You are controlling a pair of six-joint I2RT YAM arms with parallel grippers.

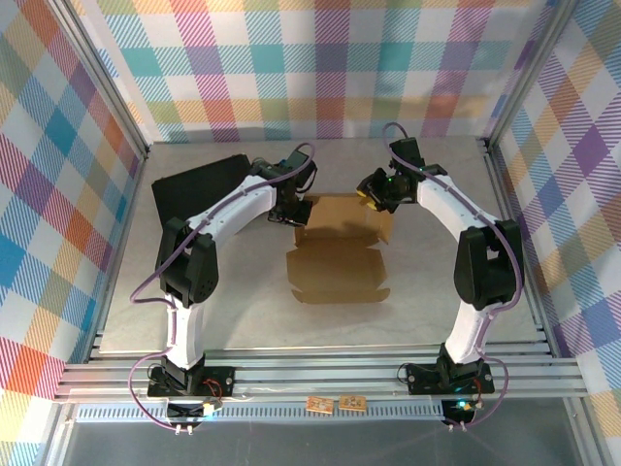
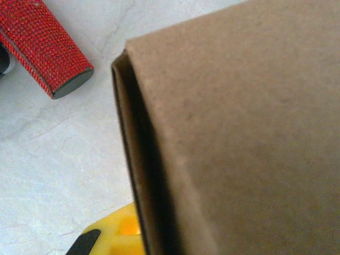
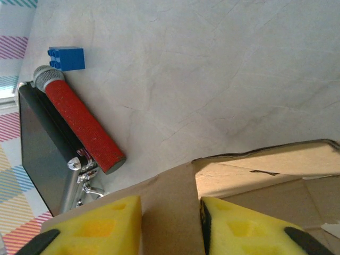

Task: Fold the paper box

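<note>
The paper box [image 1: 335, 254], plain brown cardboard, lies half unfolded in the middle of the table, its front panel flat. My left gripper [image 1: 291, 206] is at the box's back left corner. In the left wrist view a cardboard wall [image 2: 239, 133] stands right against one yellow finger [image 2: 114, 236], and the other finger is hidden behind it. My right gripper [image 1: 375, 192] is at the back right corner. Its two yellow fingers stand apart over a cardboard flap [image 3: 171, 183], whose face shows in the gap at the right gripper [image 3: 171, 208].
A black flat case [image 1: 199, 184] lies at the back left, seen also as the case [image 3: 42, 154] with metal latches. A red microphone [image 3: 79, 119] and a blue brick [image 3: 67, 58] lie beside it. The microphone's end [image 2: 50, 53] is near the box corner.
</note>
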